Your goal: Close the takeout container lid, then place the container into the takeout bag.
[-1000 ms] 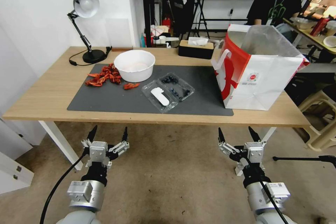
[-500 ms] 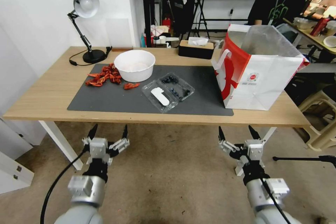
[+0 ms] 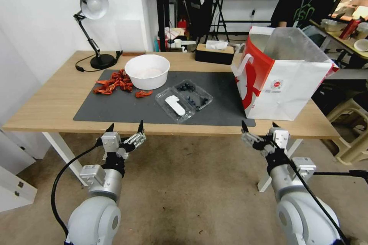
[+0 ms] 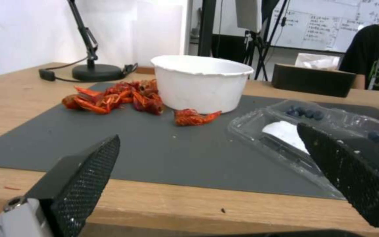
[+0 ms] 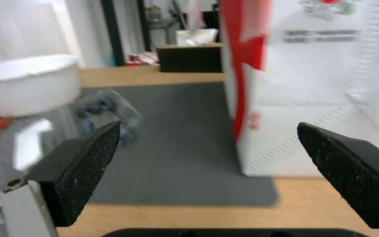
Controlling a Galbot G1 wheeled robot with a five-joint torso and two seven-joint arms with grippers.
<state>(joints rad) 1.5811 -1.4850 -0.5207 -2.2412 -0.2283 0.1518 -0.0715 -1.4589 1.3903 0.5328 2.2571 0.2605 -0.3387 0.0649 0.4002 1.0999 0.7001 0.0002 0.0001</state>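
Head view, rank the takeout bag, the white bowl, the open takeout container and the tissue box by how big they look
1. takeout bag, clearly largest.
2. takeout container, lying open, and white bowl: look alike, unranked.
3. tissue box, smallest, though farthest from the camera.

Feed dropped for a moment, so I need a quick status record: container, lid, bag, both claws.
takeout container: open, on the grey mat
lid: flat on the mat, sticker up, beside the berry half
takeout bag: upright at the table's right end, mouth open
left claw: open, empty, at the table's near edge
right claw: open, empty, near edge, before the bag
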